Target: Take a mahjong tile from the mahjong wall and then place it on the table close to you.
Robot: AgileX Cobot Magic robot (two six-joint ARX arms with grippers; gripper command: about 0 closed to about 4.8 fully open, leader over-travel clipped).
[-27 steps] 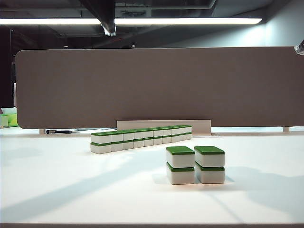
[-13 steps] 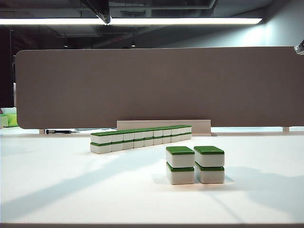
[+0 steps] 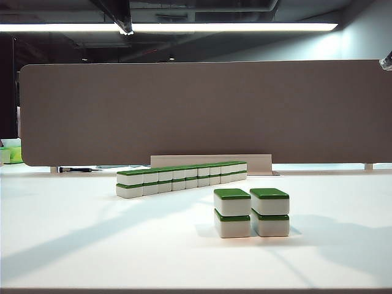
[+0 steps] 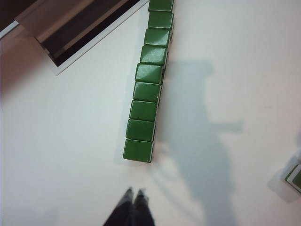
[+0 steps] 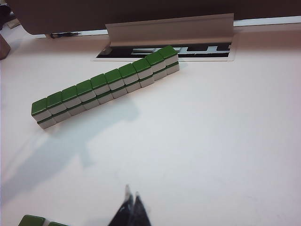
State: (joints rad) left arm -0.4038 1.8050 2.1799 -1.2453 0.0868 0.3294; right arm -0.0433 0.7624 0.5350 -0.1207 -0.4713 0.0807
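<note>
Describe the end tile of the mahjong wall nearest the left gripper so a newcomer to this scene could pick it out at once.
Start at the grey-brown partition panel behind the white table. In front of it runs the mahjong wall, a long green-backed row stacked two high. The end tile tops the last stack, nearest the shut left gripper; unlike its neighbours, only one side adjoins another tile.

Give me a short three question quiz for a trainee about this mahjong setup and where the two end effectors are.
1. True or false: the left end effector is shut and empty above the table.
2. The short cluster is how many tiles wide: A two, B four, C six?
3. Fill in: the mahjong wall is stacked ___ high.

Key: 1 true, fingertips together past the wall's end. 2 A. 3 two. The right end effector is also shut, hovering clear of the wall.
</note>
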